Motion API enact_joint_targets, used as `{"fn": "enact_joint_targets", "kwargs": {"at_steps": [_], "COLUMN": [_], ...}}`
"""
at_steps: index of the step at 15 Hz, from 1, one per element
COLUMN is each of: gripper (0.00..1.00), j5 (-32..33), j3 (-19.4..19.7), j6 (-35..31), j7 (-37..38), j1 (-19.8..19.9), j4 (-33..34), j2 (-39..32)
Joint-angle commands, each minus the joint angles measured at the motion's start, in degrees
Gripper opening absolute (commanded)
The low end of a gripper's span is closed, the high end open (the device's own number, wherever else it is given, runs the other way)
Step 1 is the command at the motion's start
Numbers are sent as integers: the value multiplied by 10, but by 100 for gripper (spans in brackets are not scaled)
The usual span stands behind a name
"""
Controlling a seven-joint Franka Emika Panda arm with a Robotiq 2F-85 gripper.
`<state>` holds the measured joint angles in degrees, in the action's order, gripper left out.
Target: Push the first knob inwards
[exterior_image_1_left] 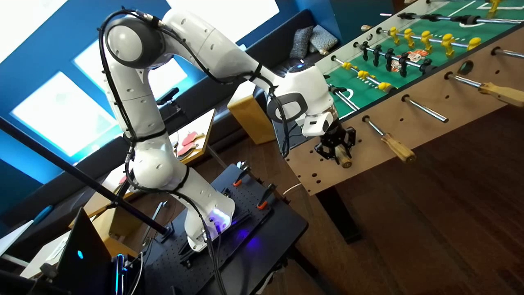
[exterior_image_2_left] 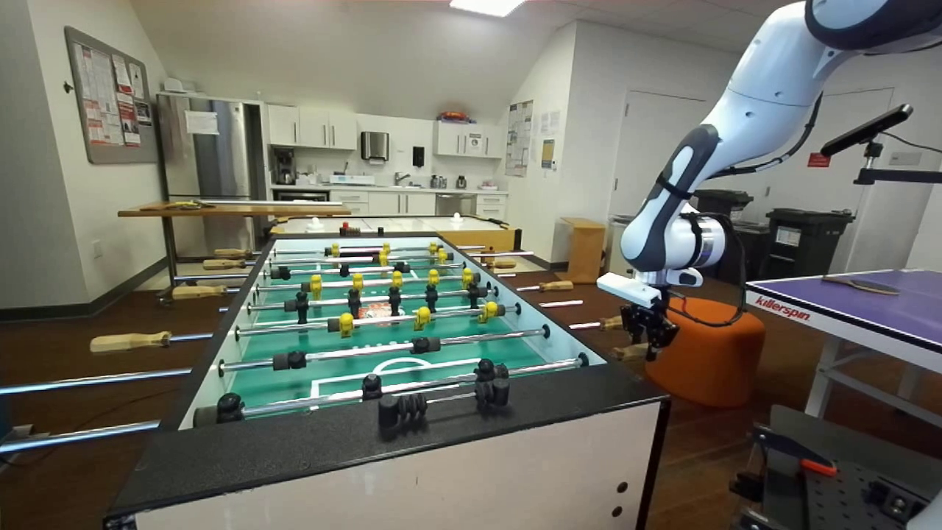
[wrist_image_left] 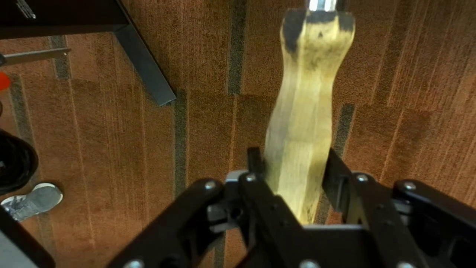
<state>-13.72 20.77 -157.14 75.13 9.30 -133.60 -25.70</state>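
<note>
Dark gripper [wrist_image_left: 293, 160], pointing down, releases the wooden first knob [wrist_image_left: 306, 100] just outside the long side of the foosball table [exterior_image_1_left: 391, 108]; the white arm [exterior_image_1_left: 229, 53] arches from near that table's corner.

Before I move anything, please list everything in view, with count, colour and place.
Foosball table: one, green and tan, both exterior views
First handle: one, light tan, end of its row
Other handles: several, tan, along both sides
Rods: several, silver, across foosball table
Figures: many, yellow or black, on rods
Stool: one, orange, on floor
Ping-pong table: one, purple, right of stool
Shoe: one, grey, on floor
Fridge: one, silver, beside cupboards
Bins: at least two, black, beyond stool
Cushions: at least two, grey, on sofa
Arm: one, white, beside foosball table
Gripper: one, black, opening around first handle
</note>
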Motion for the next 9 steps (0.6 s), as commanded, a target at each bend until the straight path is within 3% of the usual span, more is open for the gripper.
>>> {"fn": "enact_joint_targets", "kwargs": {"at_steps": [1, 5, 9], "gripper": [70, 98, 100], "j5": [22, 79, 164], "j3": [-1, 25, 24], "j6": [3, 15, 39], "j7": [-27, -4, -7], "j1": [-16, -49, -40], "j4": [-27, -73, -111], "j2": [65, 146, 218]}}
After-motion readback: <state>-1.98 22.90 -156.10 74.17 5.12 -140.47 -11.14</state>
